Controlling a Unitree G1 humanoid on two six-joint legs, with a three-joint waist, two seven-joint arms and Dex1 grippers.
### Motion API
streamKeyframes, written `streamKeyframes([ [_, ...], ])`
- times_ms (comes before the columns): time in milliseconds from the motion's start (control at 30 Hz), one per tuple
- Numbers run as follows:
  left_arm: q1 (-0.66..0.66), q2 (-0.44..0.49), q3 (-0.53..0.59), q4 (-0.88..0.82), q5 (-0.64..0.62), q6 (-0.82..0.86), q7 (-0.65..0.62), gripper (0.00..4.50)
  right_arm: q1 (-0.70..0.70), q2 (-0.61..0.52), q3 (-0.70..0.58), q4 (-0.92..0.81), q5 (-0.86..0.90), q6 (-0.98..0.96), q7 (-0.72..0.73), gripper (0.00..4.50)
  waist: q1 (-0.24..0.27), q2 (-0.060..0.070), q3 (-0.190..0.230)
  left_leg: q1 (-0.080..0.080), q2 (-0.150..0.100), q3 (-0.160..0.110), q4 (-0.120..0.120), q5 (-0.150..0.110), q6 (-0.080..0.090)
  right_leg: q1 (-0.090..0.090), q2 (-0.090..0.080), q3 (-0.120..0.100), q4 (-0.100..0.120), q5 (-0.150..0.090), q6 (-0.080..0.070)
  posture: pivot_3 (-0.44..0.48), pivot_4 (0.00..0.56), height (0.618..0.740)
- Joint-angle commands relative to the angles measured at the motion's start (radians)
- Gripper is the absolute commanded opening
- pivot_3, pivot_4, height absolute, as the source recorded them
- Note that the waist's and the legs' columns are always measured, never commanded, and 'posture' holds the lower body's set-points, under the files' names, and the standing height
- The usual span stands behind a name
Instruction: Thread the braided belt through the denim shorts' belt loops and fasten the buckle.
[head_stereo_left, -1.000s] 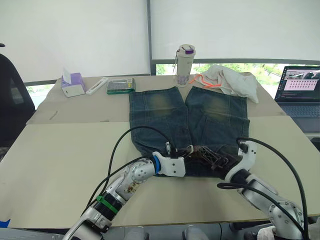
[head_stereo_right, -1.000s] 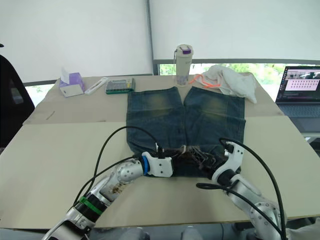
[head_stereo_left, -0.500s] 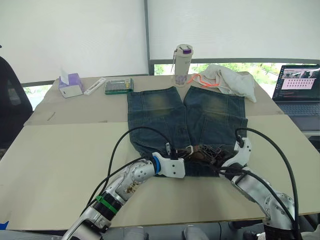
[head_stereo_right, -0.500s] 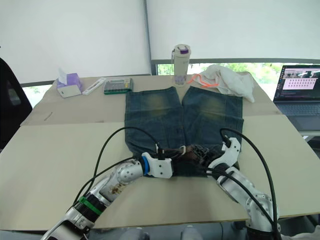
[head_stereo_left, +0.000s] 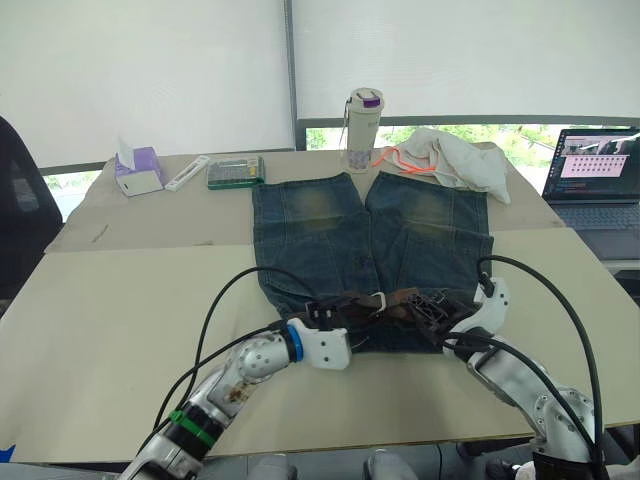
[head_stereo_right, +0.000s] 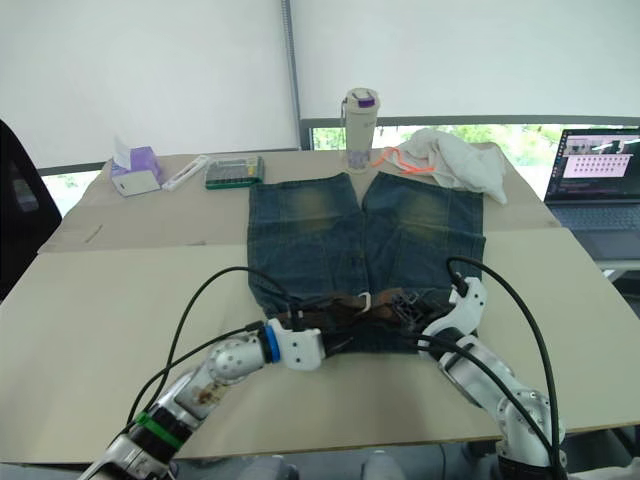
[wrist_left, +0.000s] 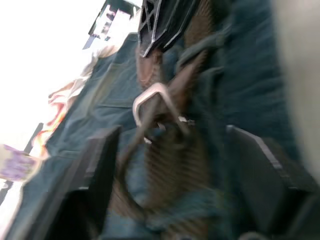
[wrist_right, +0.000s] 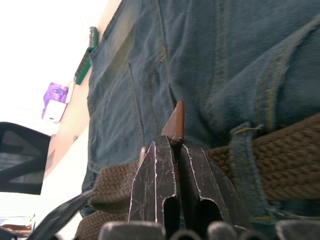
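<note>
The denim shorts (head_stereo_left: 330, 230) lie flat, waistband toward me. The braided belt (head_stereo_left: 400, 298) runs along the waistband, its silver buckle (head_stereo_left: 376, 300) near the middle. In the right wrist view the belt (wrist_right: 285, 155) passes under a belt loop (wrist_right: 245, 150). My right gripper (wrist_right: 172, 142) is shut on the belt's smooth brown tip (wrist_right: 176, 117), at the waistband's right part (head_stereo_left: 437, 310). My left gripper (head_stereo_left: 322, 312) sits at the waistband's left part, open. In its wrist view its fingers (wrist_left: 102, 165) stand wide on either side of the buckle (wrist_left: 155, 105), touching nothing.
At the table's far side stand a bottle (head_stereo_left: 362, 128), a white cloth with orange cord (head_stereo_left: 455, 160), a green-rimmed box (head_stereo_left: 236, 172), a white bar (head_stereo_left: 188, 172) and a tissue box (head_stereo_left: 137, 170). A laptop (head_stereo_left: 595, 180) sits at the far right. Black cables (head_stereo_left: 250, 285) arch over both arms.
My left gripper has opened, let go of the belt and drawn back to the left. My right gripper has closed on the belt's tip.
</note>
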Motion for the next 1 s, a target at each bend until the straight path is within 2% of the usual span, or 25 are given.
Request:
streamKeyframes([
  [33, 0.032, 0.028, 0.055, -0.043, -0.103, 0.006, -0.039, 4.44, -0.001, -0.028, -0.050, -0.037, 0.028, -0.024, 0.018, 0.00, 0.000, 0.000, 0.000, 0.000, 0.000, 0.000, 0.000, 0.000, 0.000, 0.000, 0.000, 0.000, 0.000, 0.000, 0.000, 0.000, 0.150, 0.740],
  [333, 0.082, 0.043, 0.105, -0.050, -0.118, 0.060, -0.035, 4.44, 0.056, -0.185, -0.163, -0.007, 0.060, 0.013, 0.167, 0.00, 0.002, 0.001, 0.000, 0.000, 0.000, 0.002, 0.000, 0.000, 0.000, 0.001, 0.000, -0.001, -0.001, 0.000, 0.000, 0.000, 0.150, 0.740],
  [467, 0.108, 0.050, 0.125, -0.056, -0.148, 0.073, -0.042, 4.44, 0.114, -0.326, -0.203, 0.046, -0.102, 0.025, 0.334, 0.00, 0.002, 0.001, 0.000, -0.001, -0.001, 0.003, 0.000, 0.000, 0.000, 0.001, 0.000, -0.001, -0.002, 0.000, 0.000, 0.000, 0.150, 0.740],
  [633, 0.141, 0.087, 0.145, -0.037, -0.150, 0.047, -0.053, 4.44, 0.141, -0.411, -0.196, 0.102, -0.332, -0.032, 0.524, 0.00, 0.000, 0.001, 0.000, -0.001, 0.000, 0.004, 0.000, 0.000, 0.001, 0.001, 0.001, -0.001, -0.002, 0.000, 0.000, 0.000, 0.150, 0.740],
  [833, 0.177, 0.094, 0.160, -0.049, -0.150, 0.062, -0.045, 4.44, 0.153, -0.406, -0.157, 0.143, -0.560, -0.110, 0.696, 0.00, 0.010, 0.001, 0.000, -0.001, -0.001, 0.004, 0.000, 0.000, 0.001, 0.001, 0.000, -0.001, -0.003, 0.000, 0.001, 0.000, 0.150, 0.740],
  [933, 0.191, 0.087, 0.174, -0.057, -0.156, 0.082, -0.035, 4.44, 0.151, -0.373, -0.157, 0.105, -0.547, -0.094, 0.755, 0.00, 0.011, 0.001, 0.000, -0.001, -0.001, 0.004, 0.000, 0.000, 0.001, 0.001, 0.000, -0.001, -0.003, 0.000, 0.001, 0.000, 0.150, 0.740],
  [1000, 0.210, 0.081, 0.188, -0.073, -0.184, 0.076, -0.037, 4.44, 0.145, -0.330, -0.151, 0.058, -0.510, -0.066, 0.742, 0.00, 0.011, 0.001, 0.000, -0.001, 0.000, 0.004, 0.000, 0.000, 0.001, 0.001, 0.000, -0.001, -0.003, 0.000, 0.001, 0.000, 0.150, 0.740],
])
